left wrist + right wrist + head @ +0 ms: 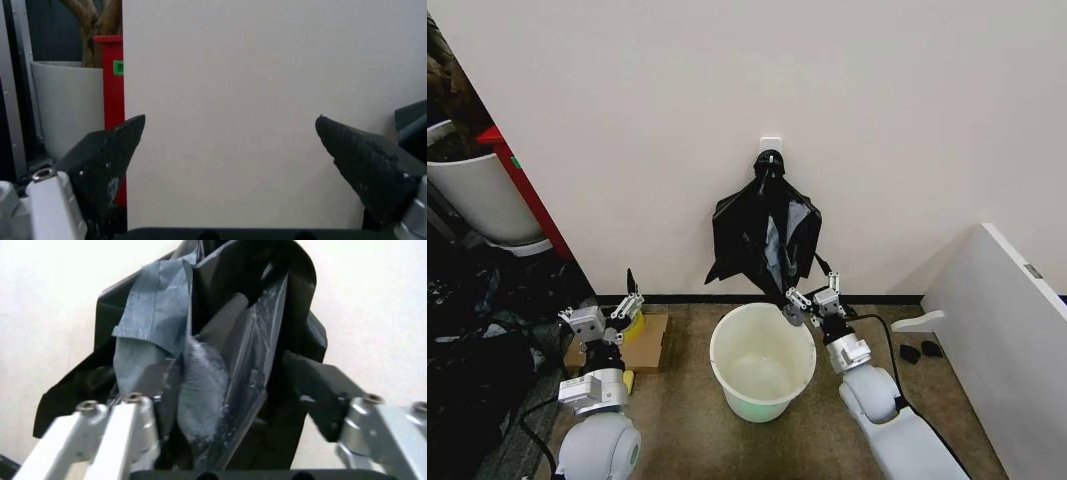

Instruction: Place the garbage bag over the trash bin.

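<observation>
The garbage bag [765, 235], glossy, crinkly black plastic, hangs from a white wall hook [770, 150] above the trash bin [762, 392]. I can tell it apart from the plain wall behind it. The trash bin is a round cream-white bucket standing upright and bare on the brown floor. My right gripper [813, 295] is open at the bag's lower edge, just over the bin's far right rim. In the right wrist view, folds of the bag [220, 340] hang between the open right gripper [230, 375]. My left gripper [602, 302] stands open, left of the bin, facing the wall [230, 122].
A cardboard box [652, 342] with a yellow item lies beside the left arm. A large white pot [477, 195], a red panel [522, 185] and dark clutter fill the left side. A white board [1007, 320] leans at the right, with small black objects [922, 350] nearby.
</observation>
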`<state>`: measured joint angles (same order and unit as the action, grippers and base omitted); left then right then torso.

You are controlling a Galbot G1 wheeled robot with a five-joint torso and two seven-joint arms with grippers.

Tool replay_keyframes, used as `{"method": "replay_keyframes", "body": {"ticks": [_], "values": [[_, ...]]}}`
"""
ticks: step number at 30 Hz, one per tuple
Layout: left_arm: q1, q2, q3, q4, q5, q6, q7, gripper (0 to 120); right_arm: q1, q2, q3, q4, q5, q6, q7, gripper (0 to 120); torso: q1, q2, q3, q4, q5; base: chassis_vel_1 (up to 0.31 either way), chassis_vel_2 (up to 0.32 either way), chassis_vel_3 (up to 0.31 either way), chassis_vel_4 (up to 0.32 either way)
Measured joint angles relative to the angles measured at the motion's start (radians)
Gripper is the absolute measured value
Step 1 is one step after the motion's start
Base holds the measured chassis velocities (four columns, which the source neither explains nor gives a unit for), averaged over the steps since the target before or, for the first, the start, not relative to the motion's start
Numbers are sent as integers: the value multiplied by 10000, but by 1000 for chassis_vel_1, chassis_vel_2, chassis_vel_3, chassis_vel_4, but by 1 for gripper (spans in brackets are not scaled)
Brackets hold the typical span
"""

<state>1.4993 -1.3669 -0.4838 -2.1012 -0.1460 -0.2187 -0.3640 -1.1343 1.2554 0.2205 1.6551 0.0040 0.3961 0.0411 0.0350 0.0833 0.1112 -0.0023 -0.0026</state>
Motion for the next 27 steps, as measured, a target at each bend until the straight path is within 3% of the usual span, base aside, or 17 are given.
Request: {"method": "replay_keyframes", "body": {"ticks": [5, 16, 23, 26, 27], "values": [[-40, -31, 58, 42, 36, 0, -2, 100, 14, -37, -75, -69, 378, -108, -79, 38, 0, 0, 0, -1, 0, 0, 0, 0, 0], [-175, 239, 207, 226, 53, -248, 158, 100, 312, -2, -593, 201, 2876, -1301, 39, 0, 0, 0, 0, 1, 0, 0, 0, 0, 0], [-788, 790, 430, 645, -649, -735, 919, 100, 277, 16, -618, 567, 4013, -1442, -10, 0, -1, 0, 0, 2, -1, 0, 0, 0, 0], [-1546, 1620, 656, 1207, -1825, -1611, 2770, 100, 10, -94, -577, 1101, 5702, -1076, -908, 0, -1, 0, -1, -2, 0, 0, 0, 0, 0], [-1546, 1620, 656, 1207, -1825, -1611, 2770, 100, 10, -94, -577, 1101, 5702, -1076, -908, 0, -1, 0, -1, -2, 0, 0, 0, 0, 0]]}}
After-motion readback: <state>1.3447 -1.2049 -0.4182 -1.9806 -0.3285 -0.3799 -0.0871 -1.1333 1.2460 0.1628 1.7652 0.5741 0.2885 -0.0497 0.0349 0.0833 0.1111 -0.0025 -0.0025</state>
